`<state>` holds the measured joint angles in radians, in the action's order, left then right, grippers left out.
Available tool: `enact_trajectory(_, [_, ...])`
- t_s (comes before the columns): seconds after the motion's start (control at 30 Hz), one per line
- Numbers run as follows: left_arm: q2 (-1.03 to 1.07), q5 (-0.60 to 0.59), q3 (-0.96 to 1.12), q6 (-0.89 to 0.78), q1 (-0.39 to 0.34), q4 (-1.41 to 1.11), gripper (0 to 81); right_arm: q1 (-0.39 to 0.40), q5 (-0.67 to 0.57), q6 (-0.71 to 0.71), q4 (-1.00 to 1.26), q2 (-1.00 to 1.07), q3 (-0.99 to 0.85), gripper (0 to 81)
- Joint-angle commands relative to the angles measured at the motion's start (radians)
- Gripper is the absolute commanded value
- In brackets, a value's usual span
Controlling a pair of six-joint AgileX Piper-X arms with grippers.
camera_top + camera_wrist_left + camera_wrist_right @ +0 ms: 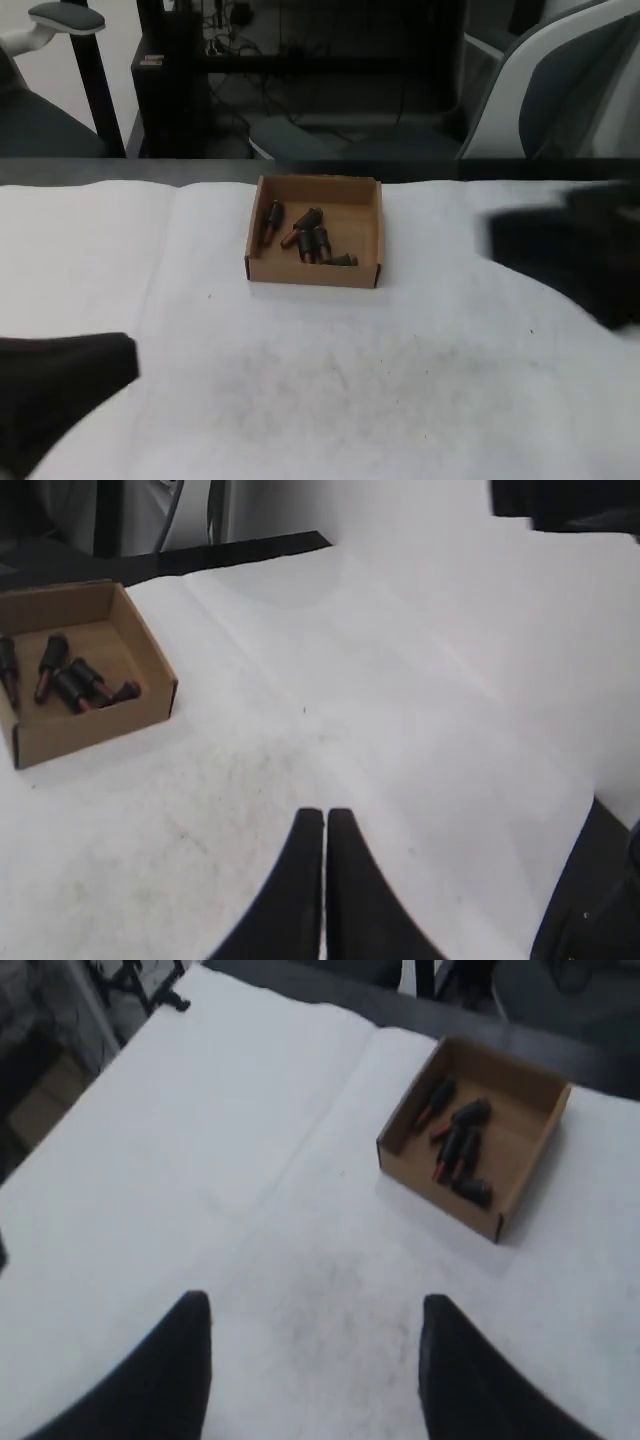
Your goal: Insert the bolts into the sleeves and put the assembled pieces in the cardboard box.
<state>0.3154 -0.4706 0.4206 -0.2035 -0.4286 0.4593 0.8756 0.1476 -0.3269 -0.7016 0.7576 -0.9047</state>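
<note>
A white cloth [400, 400] covers the whole bench, creased in a few long folds and smudged grey near the middle. In the high view 2 dark blurred arm shapes sit at its edges, well apart from each other: 1 at the near left corner [55, 400], which looks to be the left arm; 1 at the right edge [570, 245], which looks to be the right arm.

A shallow, open-topped brown cardboard box [315, 272] stands on the cloth towards the far side, roughly midway between the arms and touched by neither. Inside it lie several short dark assembled pieces with reddish ends [312, 240]; most are bunched together on the box floor, and 1 lies apart beside a side wall.

The left gripper [324, 825] hangs over bare cloth with its 2 black fingers [300, 880] pressed together and nothing between them. The right gripper [315, 1305] also hangs over bare cloth; its 2 black fingers [180, 1360] stand wide apart, holding nothing.
</note>
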Motion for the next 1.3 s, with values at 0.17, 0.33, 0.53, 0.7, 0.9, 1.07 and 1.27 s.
enact_trajectory(0.17, [-0.006, -0.01, -0.221, -0.084, -0.002, -0.223, 1.7, 0.113, 0.261, -0.171, 0.044, -0.421, 0.367, 60.2])
enact_trajectory(0.33, [-0.006, -0.026, -0.313, -0.141, -0.002, -0.332, 1.7, 0.114, 0.258, -0.32, 0.042, -0.537, 0.554, 60.2])
enact_trajectory(0.53, [-0.006, -0.028, -0.389, -0.141, -0.002, -0.397, 1.7, 0.114, 0.25, -0.352, 0.057, -0.544, 0.661, 60.2])
enact_trajectory(0.7, [-0.006, -0.024, -0.421, -0.141, -0.002, -0.397, 1.7, 0.114, 0.259, -0.348, 0.1, -0.544, 0.733, 60.2])
enact_trajectory(0.9, [-0.004, -0.003, -0.421, -0.078, -0.002, -0.373, 1.7, 0.114, 0.29, -0.348, 0.175, -0.544, 0.844, 60.2])
enact_trajectory(1.07, [-0.004, 0.061, -0.421, -0.059, -0.002, -0.366, 1.7, 0.114, 0.303, -0.357, 0.204, -0.544, 0.905, 60.2])
enact_trajectory(1.27, [-0.004, 0.067, -0.421, -0.058, -0.002, -0.298, 1.7, 0.112, 0.315, -0.375, 0.184, -0.544, 0.905, 60.2])
